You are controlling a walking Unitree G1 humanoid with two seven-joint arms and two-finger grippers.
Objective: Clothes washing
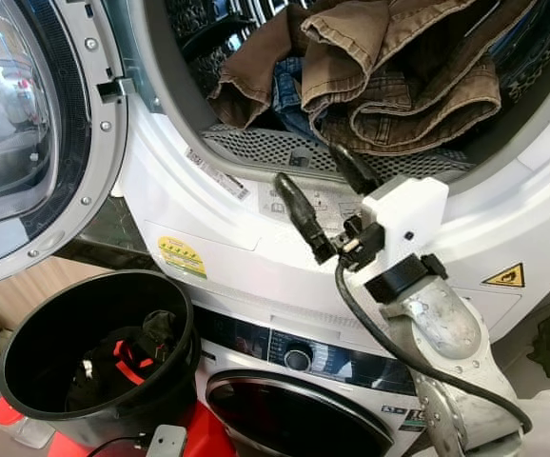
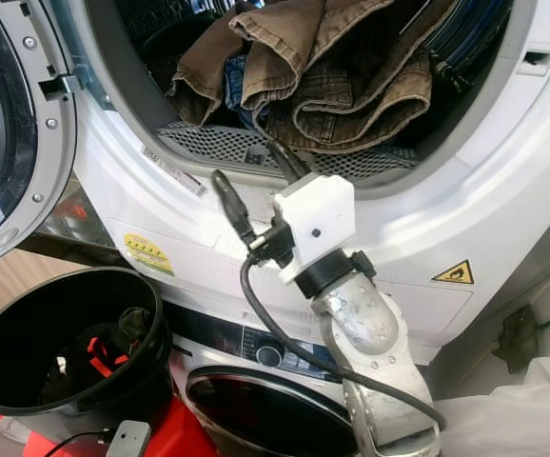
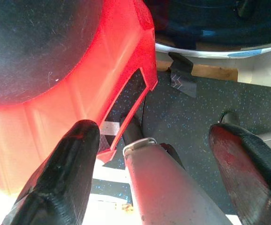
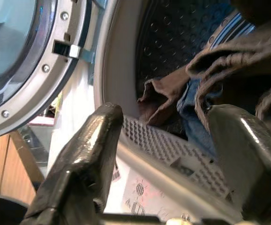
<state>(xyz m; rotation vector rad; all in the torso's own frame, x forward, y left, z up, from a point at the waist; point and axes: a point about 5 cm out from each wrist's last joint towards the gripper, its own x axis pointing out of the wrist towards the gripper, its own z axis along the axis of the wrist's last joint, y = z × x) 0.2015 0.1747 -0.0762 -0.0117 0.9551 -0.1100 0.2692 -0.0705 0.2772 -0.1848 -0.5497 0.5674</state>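
Note:
A heap of brown garments (image 1: pixel 389 67) with blue jeans (image 1: pixel 289 90) under them lies in the open drum of the upper machine (image 1: pixel 256 190). My right gripper (image 1: pixel 310 167) is raised just in front of the drum's lower rim, open and holding nothing. Its wrist view looks between the fingers (image 4: pixel 88 154) at the brown cloth (image 4: pixel 248 61) inside. A black bucket (image 1: pixel 28 381) at the lower left holds dark clothes with a red strip (image 1: pixel 123 362). My left gripper (image 3: pixel 152 131) hangs low and open beside a red plastic base (image 3: pixel 56 117).
The upper machine's round door (image 1: pixel 28 143) stands swung open to the left. A second machine (image 1: pixel 294 400) with a dark door sits below. A white bag (image 2: pixel 522 409) lies at the lower right. Dark speckled flooring (image 3: pixel 196 122) lies under the left arm.

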